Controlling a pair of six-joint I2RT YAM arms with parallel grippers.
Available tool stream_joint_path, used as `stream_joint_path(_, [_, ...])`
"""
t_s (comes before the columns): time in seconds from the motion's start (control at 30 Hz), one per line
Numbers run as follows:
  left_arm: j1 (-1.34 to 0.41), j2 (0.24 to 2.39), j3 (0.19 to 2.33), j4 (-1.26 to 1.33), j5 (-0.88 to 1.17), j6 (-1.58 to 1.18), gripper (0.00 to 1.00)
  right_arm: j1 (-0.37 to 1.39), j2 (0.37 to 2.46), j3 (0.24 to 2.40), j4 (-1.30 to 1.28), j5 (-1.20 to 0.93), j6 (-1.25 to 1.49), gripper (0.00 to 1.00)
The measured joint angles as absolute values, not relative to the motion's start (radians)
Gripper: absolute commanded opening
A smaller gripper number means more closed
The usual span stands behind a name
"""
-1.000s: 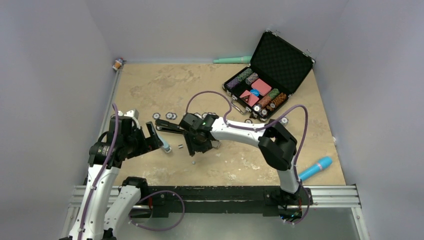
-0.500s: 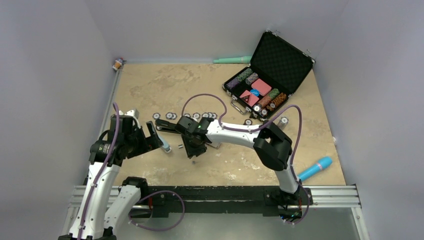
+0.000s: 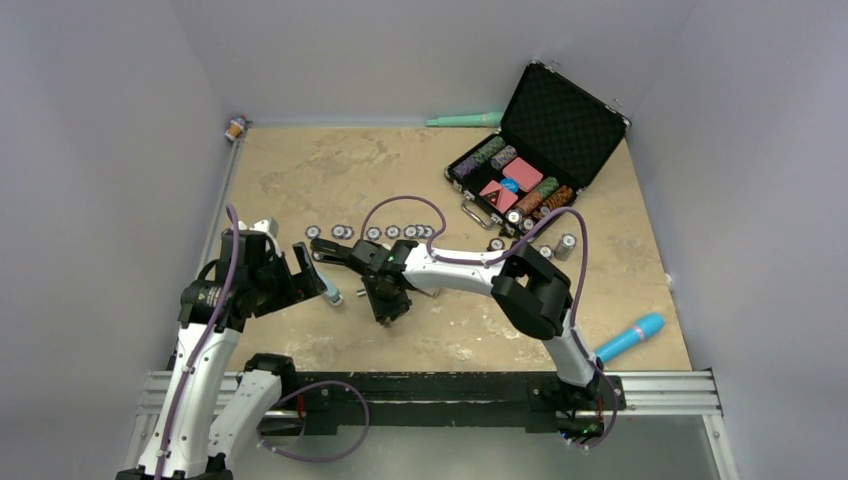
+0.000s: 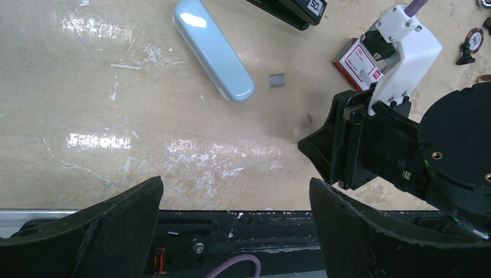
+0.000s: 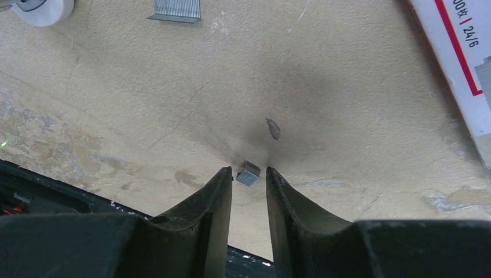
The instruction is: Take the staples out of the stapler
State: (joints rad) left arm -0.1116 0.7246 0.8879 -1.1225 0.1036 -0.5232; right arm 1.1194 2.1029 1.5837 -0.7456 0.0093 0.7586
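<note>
Right end effector [image 5: 249,172]: narrow, slim gap between the pads, tips right down at the counter [image 5: 145,104]. A tiny clump of staples [image 5: 249,175] sits at the mouth of that gap. Cannot tell if the pads touch it or pinch it (it nearly fills the gap). A small dark fleck [image 5: 272,128] lies just past it; can't make out what it is. A longer staple strip [image 5: 176,8] lies further out, cut by the top edge of the right wrist view. It also shows from the left wrist as a staple strip [image 4: 277,80] just beside the tip of the pale blue block [image 4: 213,49]. The red-and-white box [image 5: 457,58] is cut off at the right edge, print only partly readable.

Left end effector [image 4: 234,191]: wide, holding nothing, above bare counter near the front edge.

The stapler [image 3: 335,252] lies on the counter between the two arms. Its right end is hidden under the right arm in the top view, and the left wrist view shows only a corner of it, the stapler [image 4: 289,8], cut by the top edge.

Further out: a row of poker chips [image 3: 390,232], the open black case [image 3: 545,140] with chips at back right, and a blue cylinder [image 3: 632,337] near the right front edge.
</note>
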Motion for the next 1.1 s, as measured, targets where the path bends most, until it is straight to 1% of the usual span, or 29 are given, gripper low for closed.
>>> stream_joint_path(0.3, [-0.112, 0.724, 0.888, -1.122, 0.104, -0.523, 1.00, 1.132, 2.117, 1.586, -0.749, 0.005, 0.759, 0.30])
stream_joint_path(0.4, [-0.112, 0.724, 0.888, -1.122, 0.104, -0.523, 1.00, 1.134, 2.118, 1.588, -0.749, 0.005, 0.759, 0.27])
stream_joint_path(1.1, [-0.112, 0.720, 0.888, -1.122, 0.104, -0.523, 1.00, 1.134, 2.120, 1.593, -0.766, 0.013, 0.753, 0.18])
